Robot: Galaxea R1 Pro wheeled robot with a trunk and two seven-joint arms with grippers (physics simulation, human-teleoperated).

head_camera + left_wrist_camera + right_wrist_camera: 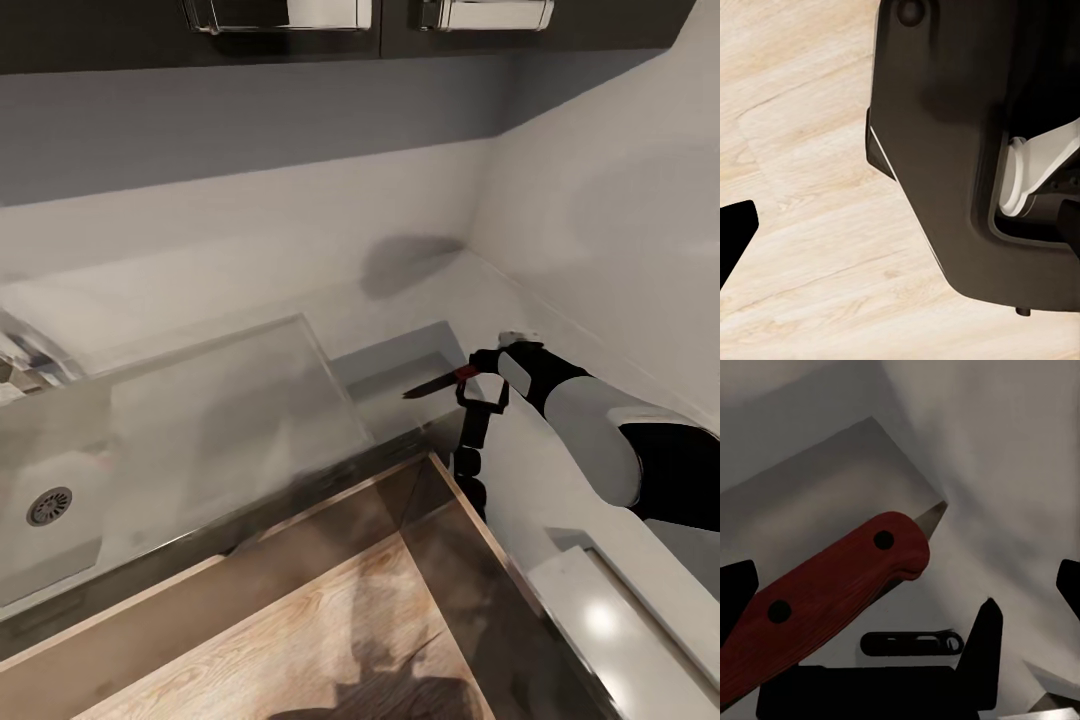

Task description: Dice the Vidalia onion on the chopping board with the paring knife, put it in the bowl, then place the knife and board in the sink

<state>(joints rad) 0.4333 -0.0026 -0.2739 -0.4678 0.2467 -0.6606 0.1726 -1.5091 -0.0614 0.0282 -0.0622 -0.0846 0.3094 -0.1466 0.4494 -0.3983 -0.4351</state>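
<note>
**Knife in my right pincer, over the desk beside the sink**

My right pincer is wide open around the knife's red handle. In the head view the dark blade points toward 9 o'clock, roughly level, with its tip just short of the sink's right rim. The knife hangs above the grey desk, over a darker patch of shadow in the strip between the sink and the side wall. My right arm comes in from 4 o'clock, white forearm with a black wrist.

The sink takes up the left half of the head view: the flat drainboard lies nearest the knife, and the round drain sits far off at 9 o'clock. A bit of chrome tap shows at the left edge. Dark wall cabinets run along 12 o'clock, and wood floor shows at 6 o'clock below the desk's front edge.

In the right wrist view the knife handle is red with two dark rivets, lying slanted across the picture, and a short bit of blade pokes out past it.

My left pincer: I cannot tell its state. The left wrist view shows pale wood floor and my own dark body
</note>
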